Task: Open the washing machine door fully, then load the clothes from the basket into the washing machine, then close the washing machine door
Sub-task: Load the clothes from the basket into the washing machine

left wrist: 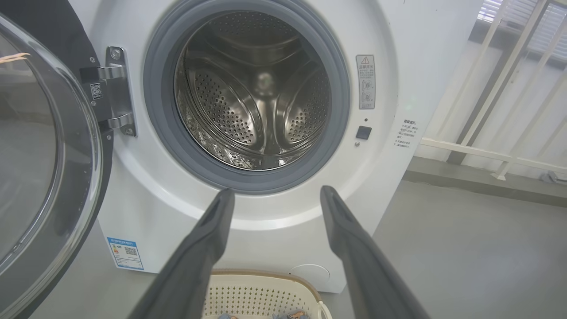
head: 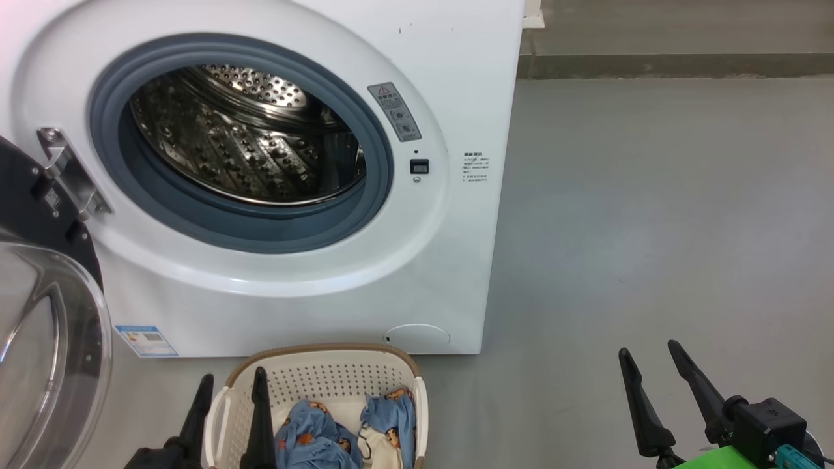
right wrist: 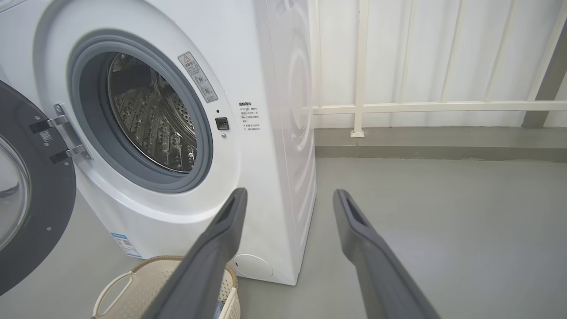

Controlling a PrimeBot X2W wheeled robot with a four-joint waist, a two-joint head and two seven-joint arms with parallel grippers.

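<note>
Grey floor, pale railing
A smooth grey floor runs back to a low grey kerb; a cream-white railing stands on the kerb, with a white ribbed wall just behind it.

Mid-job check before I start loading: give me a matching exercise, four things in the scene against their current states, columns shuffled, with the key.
Things:
1. washing machine door
2. drum
3. clothes
4. right gripper

States:
A. lying in the basket
B. fingers apart, holding nothing
C. swung open
D. bare steel, nothing inside

Pairs: 1-C, 2-D, 3-A, 4-B
</note>
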